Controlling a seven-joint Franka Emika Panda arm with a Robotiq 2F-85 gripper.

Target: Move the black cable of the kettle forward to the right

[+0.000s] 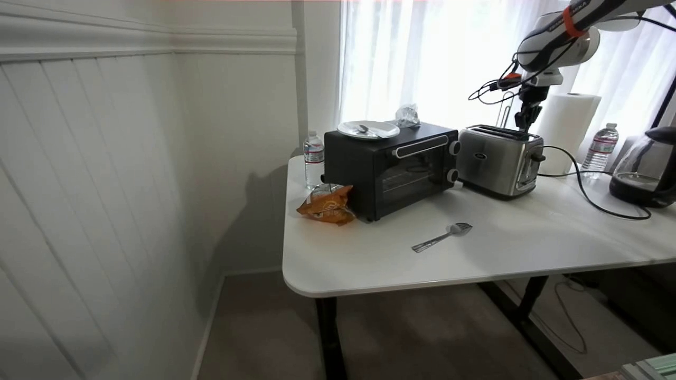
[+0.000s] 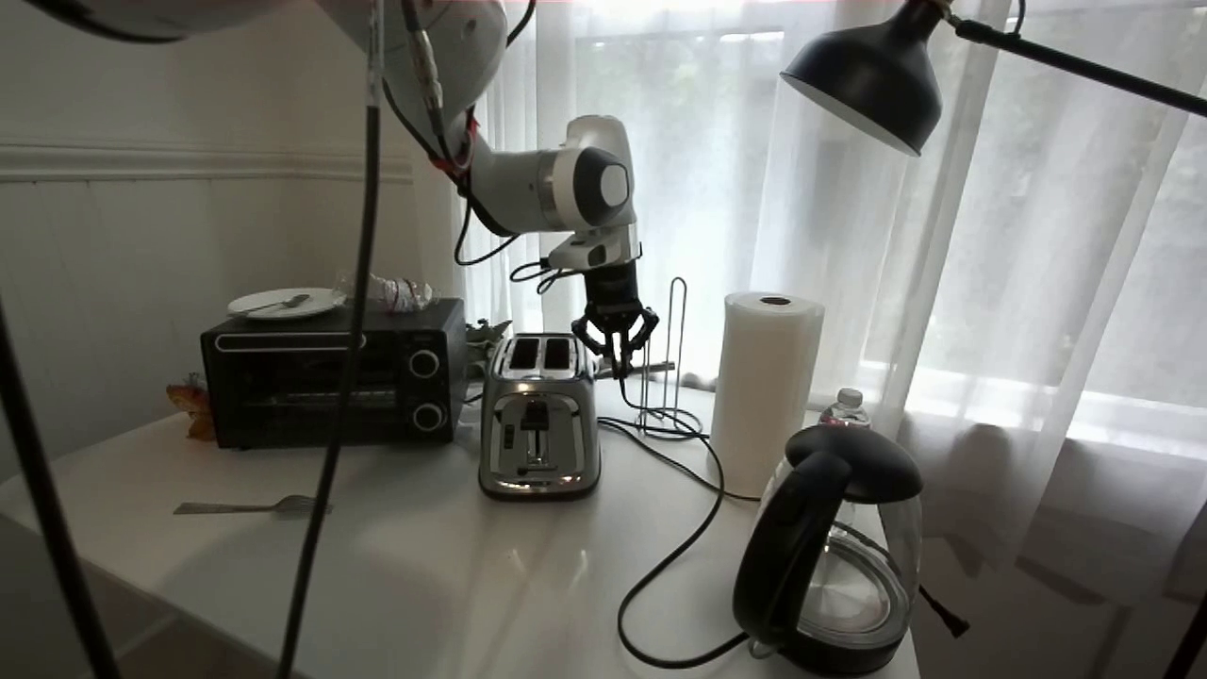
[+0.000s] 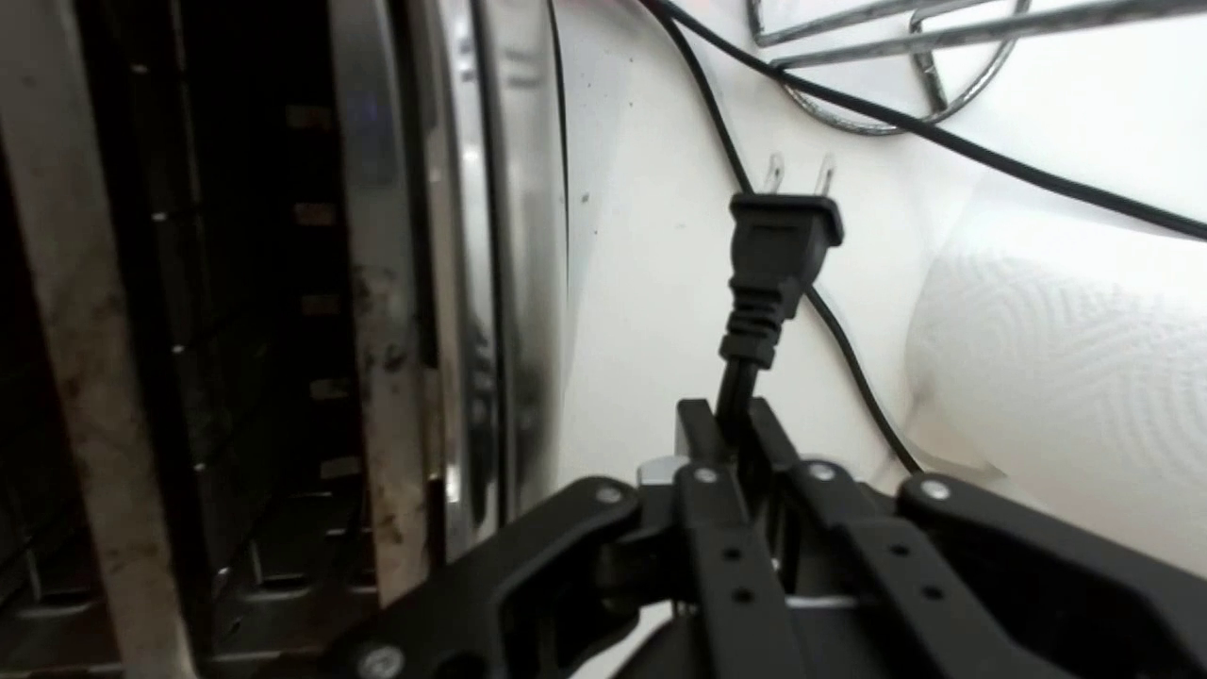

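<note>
One plate (image 1: 389,129) holds a utensil (image 1: 364,128); the jaws pinch the black cable (image 3: 736,389) near its plug (image 3: 781,243)

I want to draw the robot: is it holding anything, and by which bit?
Yes, a black cord. The gripper pinches it just behind the plug.

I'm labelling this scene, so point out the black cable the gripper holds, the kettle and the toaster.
Black cable (image 3: 781,250): in the wrist view, on its plug body.
Kettle (image 2: 792,544): in an exterior view, on its black handle.
Toaster (image 1: 491,164): in an exterior view, on its silver side.
</note>
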